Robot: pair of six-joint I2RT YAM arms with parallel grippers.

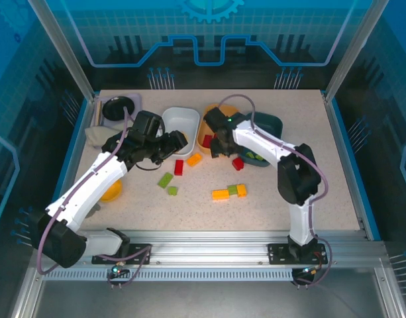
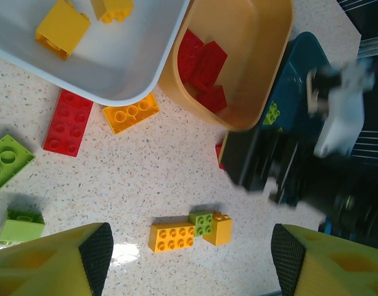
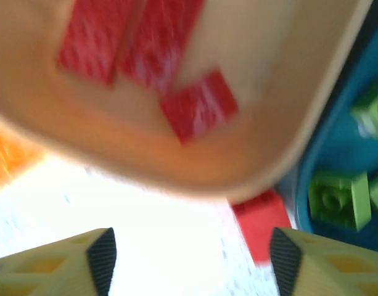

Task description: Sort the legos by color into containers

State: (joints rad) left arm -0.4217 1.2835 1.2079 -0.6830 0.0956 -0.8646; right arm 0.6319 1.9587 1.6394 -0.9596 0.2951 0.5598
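Three containers stand side by side at the back: white (image 1: 183,116), orange (image 1: 206,122) and dark teal (image 1: 272,122). My left gripper (image 1: 179,141) hangs open at the white bin's near edge, with nothing between its fingers (image 2: 95,250). The white bin (image 2: 115,68) holds yellow legos (image 2: 62,28), the orange bin (image 2: 250,68) red ones (image 2: 204,65). My right gripper (image 1: 217,147) is open and empty over the orange bin's near rim (image 3: 176,166); red bricks (image 3: 198,111) lie inside, green ones (image 3: 336,200) in the teal bin (image 3: 336,139). A red brick (image 3: 261,223) lies on the table below.
Loose on the table are a red brick (image 1: 179,167), an orange one (image 1: 194,159), two green ones (image 1: 165,179), a red one (image 1: 238,163) and an orange-green-orange row (image 1: 229,192). A black bowl on a lavender tray (image 1: 118,108) sits back left. A yellow bowl (image 1: 112,193) lies under my left arm.
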